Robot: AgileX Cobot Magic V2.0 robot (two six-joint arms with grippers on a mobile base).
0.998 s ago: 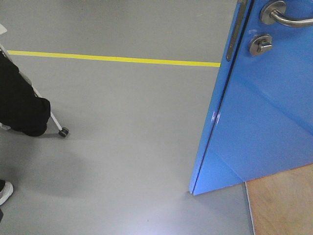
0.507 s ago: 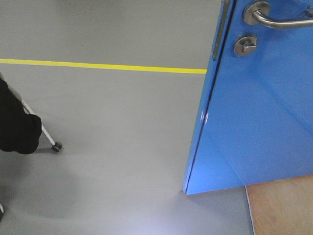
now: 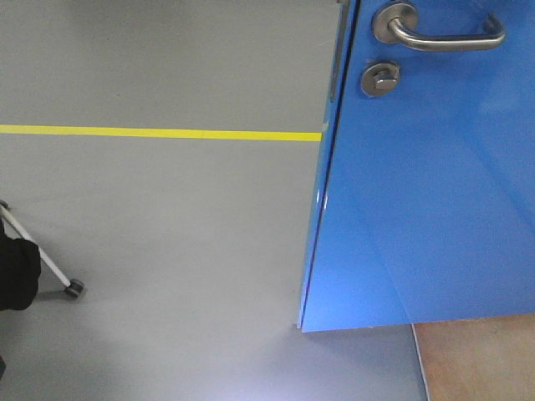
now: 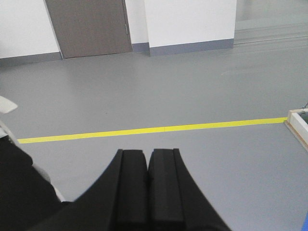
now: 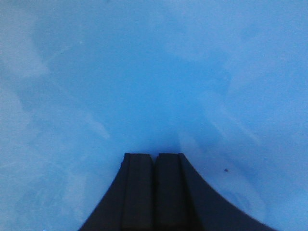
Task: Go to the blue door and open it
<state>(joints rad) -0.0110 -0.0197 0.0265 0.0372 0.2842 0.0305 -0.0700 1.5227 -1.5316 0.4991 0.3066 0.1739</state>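
Both end effectors closed, empty: right end effector (image 5: 153, 161) faces blue door (image 3: 426, 192), left end effector (image 4: 148, 156) faces floor; it may slide off the glossy panel.

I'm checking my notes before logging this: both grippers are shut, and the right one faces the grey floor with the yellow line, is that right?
Not quite. Both grippers are shut, but the right gripper faces the blue door, as the right wrist view shows. It is the left gripper that faces the grey floor with the yellow line.
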